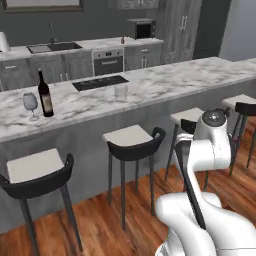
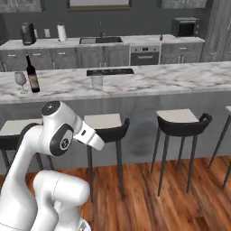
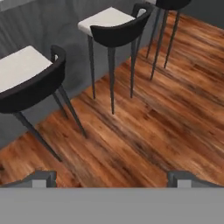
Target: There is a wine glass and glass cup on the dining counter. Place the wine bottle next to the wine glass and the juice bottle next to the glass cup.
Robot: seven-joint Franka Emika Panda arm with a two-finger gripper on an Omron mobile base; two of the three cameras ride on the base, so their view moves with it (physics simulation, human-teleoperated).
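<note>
Left base view shows the dining counter (image 1: 165, 80), a long white marble top with grey veins on a grey base, running across the room; along its near side stand stools (image 1: 131, 142) with pale seats and dark curved backs, on a reddish wood floor (image 1: 105, 225); behind it runs a sink counter (image 1: 30, 51) along the far wall, with an oven (image 1: 108, 61) below and a microwave (image 1: 142, 28) on top. Toward the counter's left end stands the wine bottle (image 1: 45, 94), dark with a pale label, upright; just beside it, on its left, the wine glass (image 1: 30, 104) stands on its foot; well apart from both, nearer the middle of the top, the glass cup (image 1: 121, 92) stands just in front of a dark cooktop (image 1: 100, 82). In the hand view the pincer (image 3: 113, 178) hangs above the floor near two stools, its fingertips (image 3: 43, 178) spread wide, with nothing between them and touching nothing.
</note>
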